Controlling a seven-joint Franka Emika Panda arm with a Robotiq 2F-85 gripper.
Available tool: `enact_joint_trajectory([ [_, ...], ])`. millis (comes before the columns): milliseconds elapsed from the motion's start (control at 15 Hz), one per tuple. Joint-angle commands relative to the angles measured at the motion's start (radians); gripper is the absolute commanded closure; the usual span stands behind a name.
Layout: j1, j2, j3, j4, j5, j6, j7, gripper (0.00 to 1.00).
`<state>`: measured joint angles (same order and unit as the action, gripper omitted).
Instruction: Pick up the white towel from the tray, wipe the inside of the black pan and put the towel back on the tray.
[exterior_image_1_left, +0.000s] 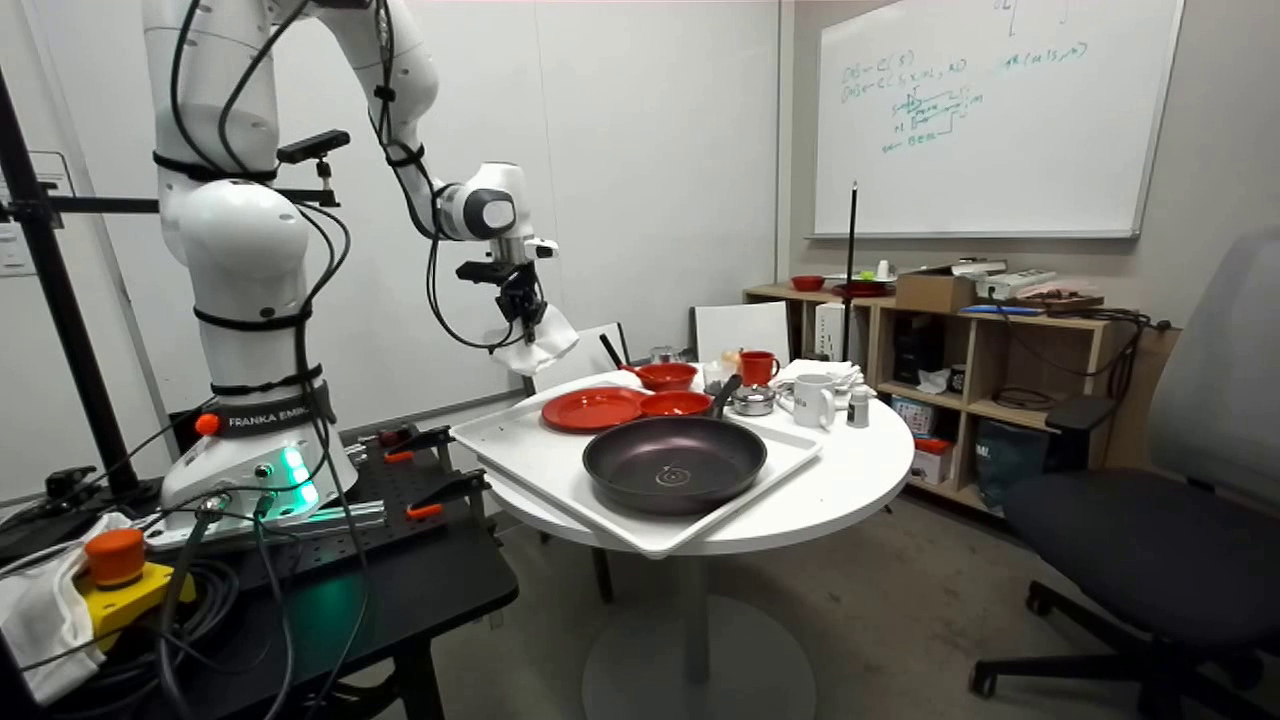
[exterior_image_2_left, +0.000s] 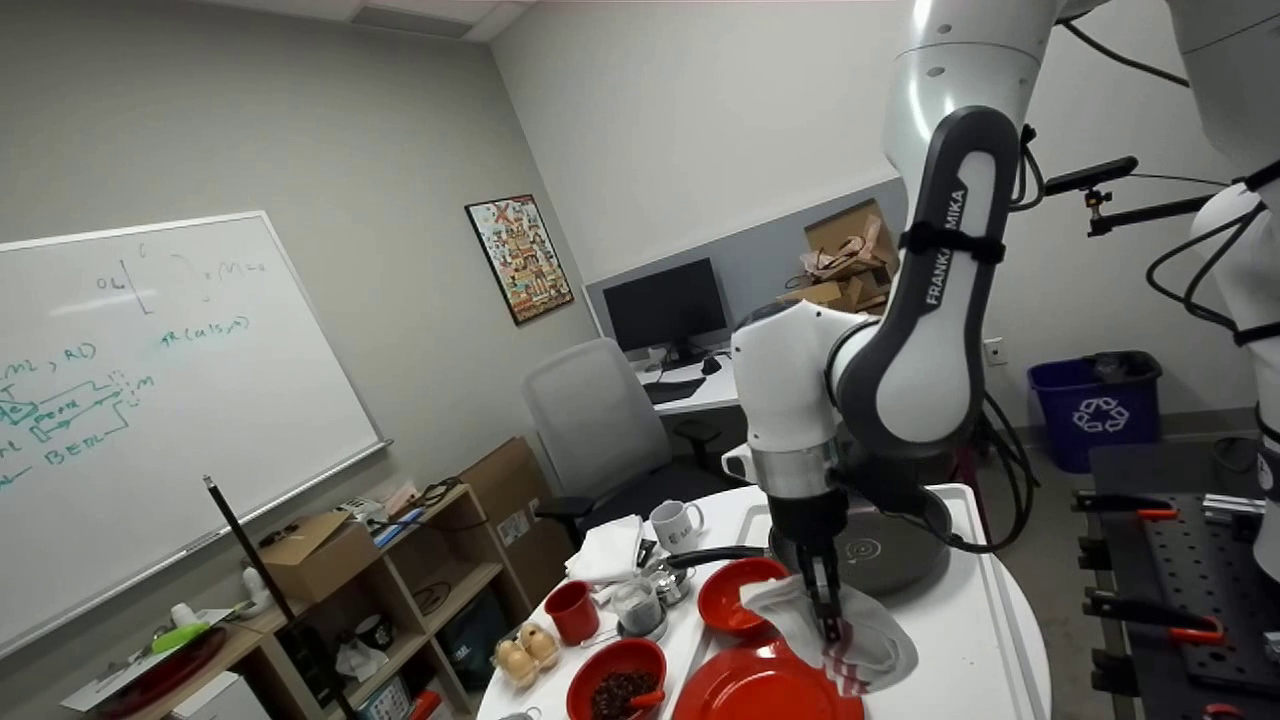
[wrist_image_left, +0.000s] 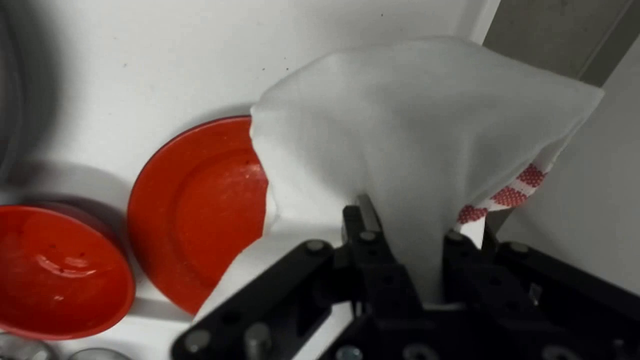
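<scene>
My gripper (exterior_image_1_left: 527, 325) is shut on the white towel (exterior_image_1_left: 548, 345), which hangs from the fingers in loose folds. In an exterior view the towel (exterior_image_2_left: 875, 640) shows a red checked stripe and hangs over the tray beside the red plate. In the wrist view the towel (wrist_image_left: 400, 115) fills the space between and beyond the fingers (wrist_image_left: 411, 227) and hides part of the plate. The black pan (exterior_image_1_left: 675, 465) sits upright on the white tray (exterior_image_1_left: 545, 480), apart from the gripper. In an exterior view the arm partly covers the pan (exterior_image_2_left: 890, 560). Its dark rim (wrist_image_left: 7, 95) shows at the wrist view's left edge.
A red plate (exterior_image_1_left: 590, 410) and a red bowl (exterior_image_1_left: 677, 403) share the tray with the pan. Beyond are a bowl of dark bits (exterior_image_2_left: 618, 690), a red mug (exterior_image_2_left: 573, 612), eggs (exterior_image_2_left: 527, 655), a grey-white mug (exterior_image_1_left: 813, 400) and folded white cloths (exterior_image_2_left: 607, 550). The pan handle (exterior_image_2_left: 717, 556) points toward these.
</scene>
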<state>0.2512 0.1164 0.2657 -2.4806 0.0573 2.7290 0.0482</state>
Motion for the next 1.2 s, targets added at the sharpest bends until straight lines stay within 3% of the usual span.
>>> enact_joint_trajectory([
  [0, -0.070, -0.098, -0.012, -0.024, 0.177, 0.006, -0.125, 0.93],
  [533, -0.190, -0.134, -0.185, 0.044, 0.564, -0.069, -0.371, 0.93],
  [800, -0.251, -0.079, -0.259, 0.087, 0.606, -0.124, -0.367, 0.93],
  [1133, -0.322, 0.012, -0.311, 0.136, 0.559, -0.198, -0.285, 0.93],
])
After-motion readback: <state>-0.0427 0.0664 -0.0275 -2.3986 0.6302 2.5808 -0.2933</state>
